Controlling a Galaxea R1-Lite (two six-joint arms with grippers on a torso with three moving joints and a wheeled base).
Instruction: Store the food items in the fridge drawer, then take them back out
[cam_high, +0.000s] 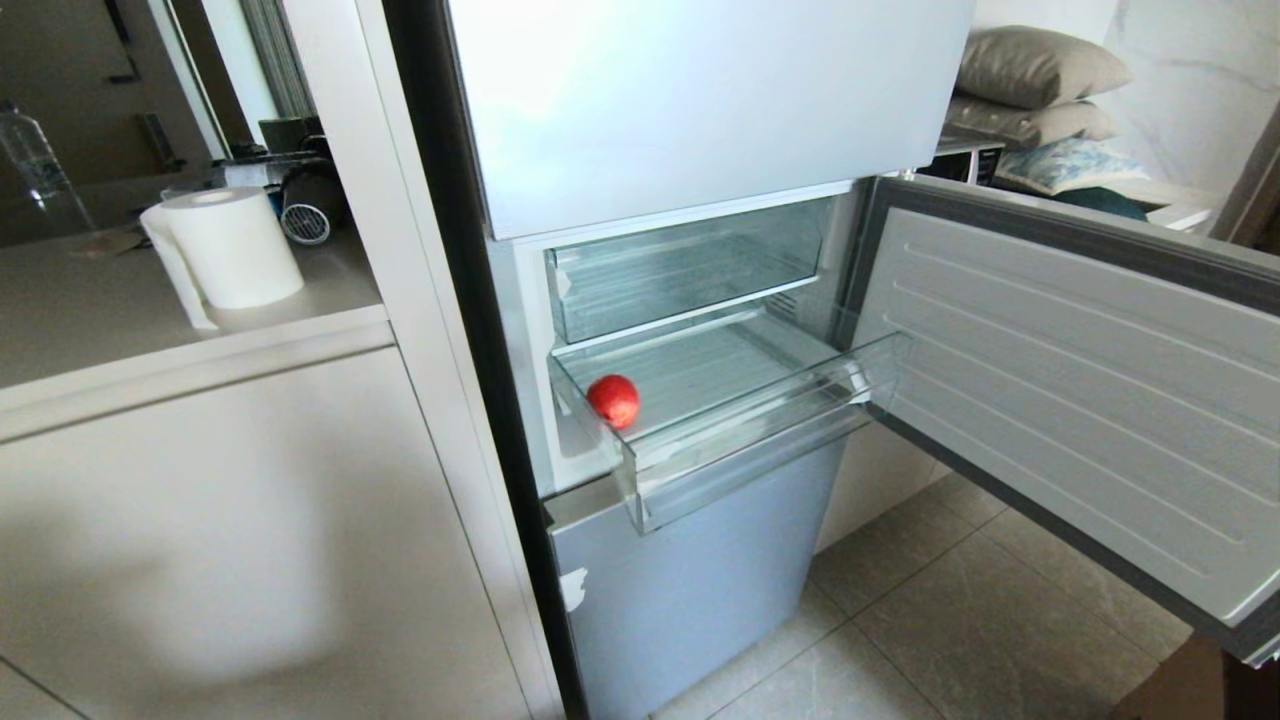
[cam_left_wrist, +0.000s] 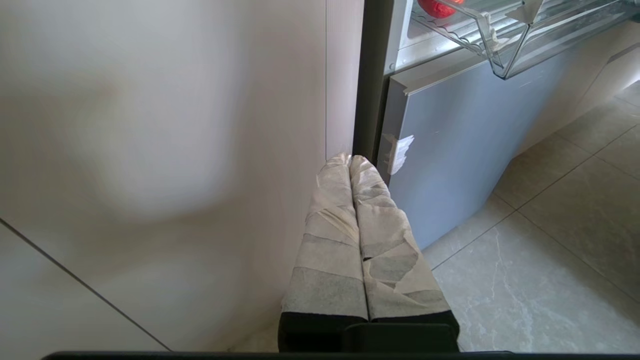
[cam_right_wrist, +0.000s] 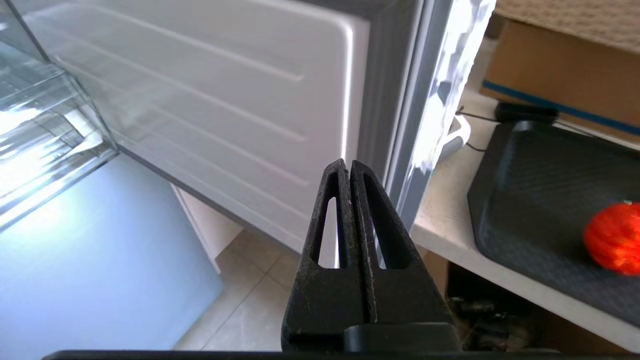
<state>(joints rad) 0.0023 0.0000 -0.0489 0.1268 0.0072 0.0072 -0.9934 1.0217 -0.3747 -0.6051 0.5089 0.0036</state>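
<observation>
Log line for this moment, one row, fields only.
drawer: pulled out | apple: in drawer, front left | pumpkin: on black tray | right gripper: shut, empty | left gripper: shut, parked

Closed right gripper (cam_right_wrist: 350, 167), red food item (cam_right_wrist: 614, 237) on black tray (cam_right_wrist: 530, 200)

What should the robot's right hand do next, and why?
Probably swing toward the black tray and open over the ribbed red-orange food piece. The right gripper is shut and empty beside the open fridge door, and the pulled-out fridge drawer holds only one round red food piece, so another seemingly needs storing.
</observation>
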